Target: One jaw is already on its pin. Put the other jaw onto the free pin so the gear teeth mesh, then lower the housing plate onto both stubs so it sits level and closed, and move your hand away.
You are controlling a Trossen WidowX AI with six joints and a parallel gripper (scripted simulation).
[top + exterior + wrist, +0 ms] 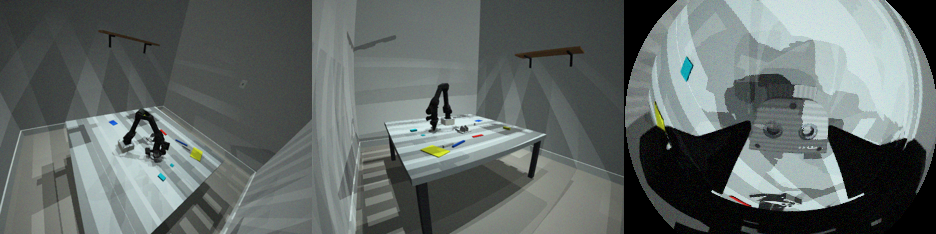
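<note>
A grey plate (786,141) lies below my fingers in the wrist view, with two round openings or stub ends side by side and small dark holes near its edges. A ribbed grey piece (805,91) shows at its far edge. My gripper (156,159) (433,128) (790,127) is open, low over the table, with one fingertip at each side of the plate. I cannot tell whether the tips touch it. The jaws, the pins and the gear teeth cannot be made out clearly. In the top and exterior views my hand hides the plate, so its seating cannot be told.
A dark two-lobed object (463,128) (774,201) stands near the hand. Cyan blocks (161,177) (171,165), a red bar (163,132) (477,136), a blue bar (181,142) (458,143) and a yellow sheet (196,154) (435,151) lie around. The arm's base box (447,121) stands behind.
</note>
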